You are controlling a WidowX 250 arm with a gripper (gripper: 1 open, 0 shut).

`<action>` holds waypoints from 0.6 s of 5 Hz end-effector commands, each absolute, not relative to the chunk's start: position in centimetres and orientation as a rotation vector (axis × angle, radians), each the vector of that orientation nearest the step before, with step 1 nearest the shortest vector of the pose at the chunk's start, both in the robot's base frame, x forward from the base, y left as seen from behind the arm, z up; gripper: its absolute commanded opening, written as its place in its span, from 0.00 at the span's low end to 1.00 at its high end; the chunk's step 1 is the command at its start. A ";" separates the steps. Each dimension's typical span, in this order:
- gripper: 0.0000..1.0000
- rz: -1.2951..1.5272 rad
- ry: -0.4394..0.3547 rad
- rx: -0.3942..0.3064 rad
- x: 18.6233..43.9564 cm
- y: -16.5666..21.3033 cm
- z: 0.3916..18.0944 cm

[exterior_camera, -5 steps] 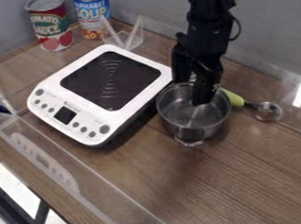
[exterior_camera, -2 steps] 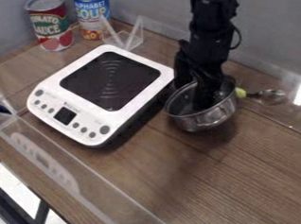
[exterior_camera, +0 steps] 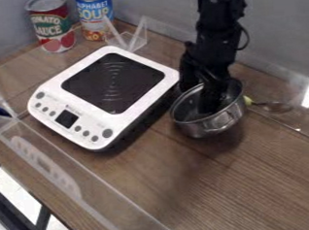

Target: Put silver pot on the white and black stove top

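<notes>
The silver pot (exterior_camera: 204, 114) is held slightly above the wooden table just right of the stove top (exterior_camera: 114, 80), tipped a little with its mouth toward the stove top. The stove top is a white square casing with a black ringed surface and a button panel on its near left edge. My black gripper (exterior_camera: 208, 91) comes straight down into the pot's far side. Its jaws are closed on the far rim, and the fingertips are partly hidden by the pot wall. The pot is off the table, gripped by its far rim.
A green-handled metal spoon (exterior_camera: 271, 102) lies right of the pot. Two cans (exterior_camera: 49, 23) (exterior_camera: 95, 11) stand at the back left. Clear plastic walls (exterior_camera: 69, 170) edge the table's front and sides. Bare wood lies in front of the pot.
The pot has tipped and shifted slightly to the back right. The spoon has stayed about where it was. My gripper has stayed about where it was, now closed on the pot's rim.
</notes>
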State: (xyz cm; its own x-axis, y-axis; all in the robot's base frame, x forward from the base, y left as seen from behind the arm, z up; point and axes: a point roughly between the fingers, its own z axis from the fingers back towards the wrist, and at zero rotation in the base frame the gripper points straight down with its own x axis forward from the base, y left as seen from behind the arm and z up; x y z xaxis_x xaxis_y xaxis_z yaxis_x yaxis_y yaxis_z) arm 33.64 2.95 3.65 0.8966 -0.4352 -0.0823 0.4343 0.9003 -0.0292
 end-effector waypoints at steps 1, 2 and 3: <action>1.00 -0.452 0.079 -0.012 34.1 2.9 4.2; 1.00 -0.450 0.089 -0.017 34.2 3.0 4.3; 0.00 -0.447 0.102 -0.021 34.3 3.0 4.3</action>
State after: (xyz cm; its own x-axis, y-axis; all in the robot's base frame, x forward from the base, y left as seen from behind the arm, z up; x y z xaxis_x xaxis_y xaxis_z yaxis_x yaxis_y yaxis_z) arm 33.76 3.13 3.53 0.8951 -0.4295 -0.1193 0.4262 0.9030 -0.0536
